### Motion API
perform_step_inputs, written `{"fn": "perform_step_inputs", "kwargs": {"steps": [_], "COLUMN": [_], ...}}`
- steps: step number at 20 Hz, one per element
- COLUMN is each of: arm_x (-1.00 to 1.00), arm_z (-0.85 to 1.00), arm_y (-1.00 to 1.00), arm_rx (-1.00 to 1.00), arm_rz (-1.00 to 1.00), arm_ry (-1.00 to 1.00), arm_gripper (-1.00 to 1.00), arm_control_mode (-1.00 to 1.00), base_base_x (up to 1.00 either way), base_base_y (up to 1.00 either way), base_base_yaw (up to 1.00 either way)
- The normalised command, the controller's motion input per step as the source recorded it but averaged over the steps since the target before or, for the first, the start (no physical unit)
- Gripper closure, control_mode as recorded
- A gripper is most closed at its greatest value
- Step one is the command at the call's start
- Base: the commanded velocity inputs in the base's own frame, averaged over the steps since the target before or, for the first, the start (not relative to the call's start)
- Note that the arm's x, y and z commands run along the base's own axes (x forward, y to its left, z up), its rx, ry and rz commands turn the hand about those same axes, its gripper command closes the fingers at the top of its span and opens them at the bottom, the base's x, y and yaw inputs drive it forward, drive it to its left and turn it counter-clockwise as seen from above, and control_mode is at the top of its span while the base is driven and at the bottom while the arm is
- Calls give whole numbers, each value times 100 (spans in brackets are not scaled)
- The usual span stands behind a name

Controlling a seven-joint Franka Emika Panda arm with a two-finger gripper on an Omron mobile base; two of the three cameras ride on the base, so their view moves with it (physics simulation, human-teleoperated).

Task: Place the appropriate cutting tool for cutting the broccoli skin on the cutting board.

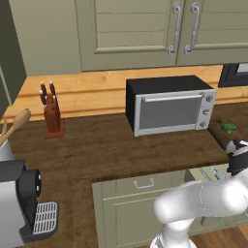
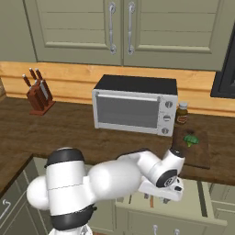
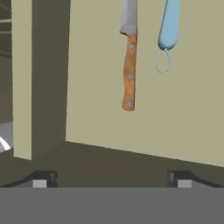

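The cutting tool (image 3: 129,61) lies on the pale floor of an open drawer (image 3: 188,113), grey blade toward the top of the hand view, brownish riveted handle toward me. My gripper (image 3: 111,181) hangs open above the drawer, short of the handle, with nothing between its fingertips (image 3: 40,180). The dark cutting board (image 2: 203,152) rests on the counter right of the toaster oven, and the green broccoli (image 2: 191,140) sits on it. In the left base view the broccoli (image 1: 228,127) and cutting board (image 1: 219,134) are at the right edge, just beyond my hand.
A light-blue-handled utensil (image 3: 169,26) lies beside the knife. A toaster oven (image 2: 135,104) stands mid-counter, with a brown bottle (image 2: 182,113) to its right. The knife block (image 2: 38,95) is at the back left. A coffee machine (image 1: 19,203) and wooden spoon (image 1: 19,121) are near left.
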Motion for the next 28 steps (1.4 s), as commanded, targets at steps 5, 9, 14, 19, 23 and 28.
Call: {"fn": "perform_step_inputs", "kwargs": {"steps": [5,9,14,19,23,28], "arm_x": [3,-14,-28,-41,-73,-86], "arm_z": [-49,-25,-4,0,2,5], "arm_y": [-1,2,8,4,0,3], "arm_rx": [0,0,0,0,0,0], "arm_rz": [13,2,0,0,0,0], "arm_ry": [1,5,14,17,10,10], "arm_gripper": [-100,-100,-100,-100,-100,-100], "arm_control_mode": [-100,-100,-100,-100,-100,-100], "base_base_x": [0,0,0,0,0,0], "base_base_y": [0,0,0,0,0,0], "base_base_yaw": [0,0,0,0,0,0]}}
